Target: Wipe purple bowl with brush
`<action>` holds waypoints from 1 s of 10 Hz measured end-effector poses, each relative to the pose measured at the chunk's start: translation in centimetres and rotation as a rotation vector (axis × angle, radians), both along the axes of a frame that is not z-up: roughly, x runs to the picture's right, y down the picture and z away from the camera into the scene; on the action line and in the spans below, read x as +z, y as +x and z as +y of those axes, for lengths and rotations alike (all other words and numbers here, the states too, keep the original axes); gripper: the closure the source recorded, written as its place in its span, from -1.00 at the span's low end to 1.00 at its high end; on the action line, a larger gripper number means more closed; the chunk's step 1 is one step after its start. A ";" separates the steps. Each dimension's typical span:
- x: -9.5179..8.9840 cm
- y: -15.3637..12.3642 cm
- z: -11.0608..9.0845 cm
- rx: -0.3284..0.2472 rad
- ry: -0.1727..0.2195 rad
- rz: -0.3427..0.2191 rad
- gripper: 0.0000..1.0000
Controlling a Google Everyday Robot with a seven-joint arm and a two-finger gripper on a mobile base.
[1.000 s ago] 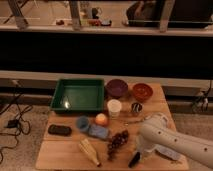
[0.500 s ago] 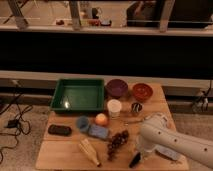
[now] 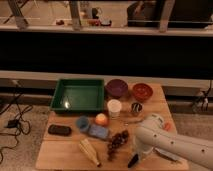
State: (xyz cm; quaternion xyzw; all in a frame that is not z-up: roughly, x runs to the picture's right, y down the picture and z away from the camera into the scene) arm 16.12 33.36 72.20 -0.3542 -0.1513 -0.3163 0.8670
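Note:
The purple bowl (image 3: pixel 116 87) stands at the back of the wooden table, left of a red-orange bowl (image 3: pixel 142 91). My white arm comes in from the lower right. Its gripper (image 3: pixel 136 156) is low over the table's front edge, far from the purple bowl. The slim black brush (image 3: pixel 132 161) sticks out down and to the left from the gripper's end, and the gripper looks shut on it. The arm's wrist hides most of the fingers and the brush's upper part.
A green tray (image 3: pixel 78 95) fills the back left. A white cup (image 3: pixel 114 107), a small metal cup (image 3: pixel 136 107), an orange fruit (image 3: pixel 101 119), a blue sponge (image 3: pixel 98 131), and grapes (image 3: pixel 117 141) lie between the gripper and the bowls; a pale corn cob (image 3: pixel 89 151) and a flat black block (image 3: pixel 59 130) lie further left.

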 end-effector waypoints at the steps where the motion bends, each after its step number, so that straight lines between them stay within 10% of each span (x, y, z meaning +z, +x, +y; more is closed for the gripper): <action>1: -0.3 -0.5 -0.2 -0.017 0.014 -0.004 1.00; 10: -3.9 -3.6 -1.6 -0.034 0.101 -0.069 1.00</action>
